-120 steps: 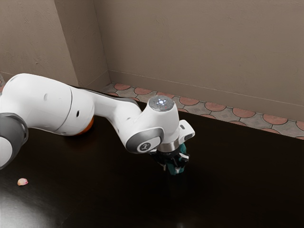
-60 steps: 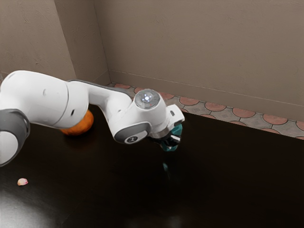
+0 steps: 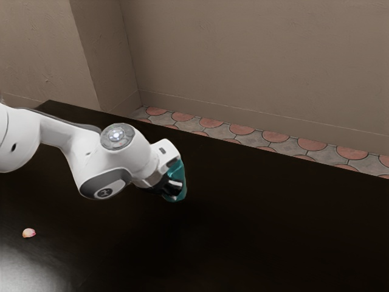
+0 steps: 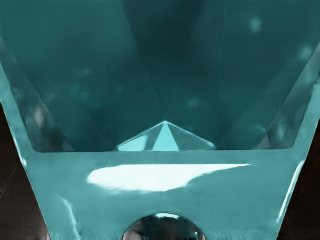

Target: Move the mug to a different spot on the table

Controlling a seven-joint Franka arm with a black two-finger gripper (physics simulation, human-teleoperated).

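Note:
A small teal mug [image 3: 177, 176] hangs tilted above the dark table [image 3: 285, 213], held at the end of my white arm. My black gripper [image 3: 171, 185] is shut on the mug, left of the table's middle in the exterior view. In the wrist view the mug's glossy teal wall and inside [image 4: 160, 100] sit right under my hand.
A small pink object [image 3: 28, 233] lies on the table near the exterior view's left edge. Beyond the table's far edge is a tiled floor [image 3: 292, 146] and a beige wall. A wall corner [image 3: 91, 55] stands at the back left.
My arm has lifted the mug off the table and carried it toward the exterior view's left. The orange object behind the arm no longer shows.

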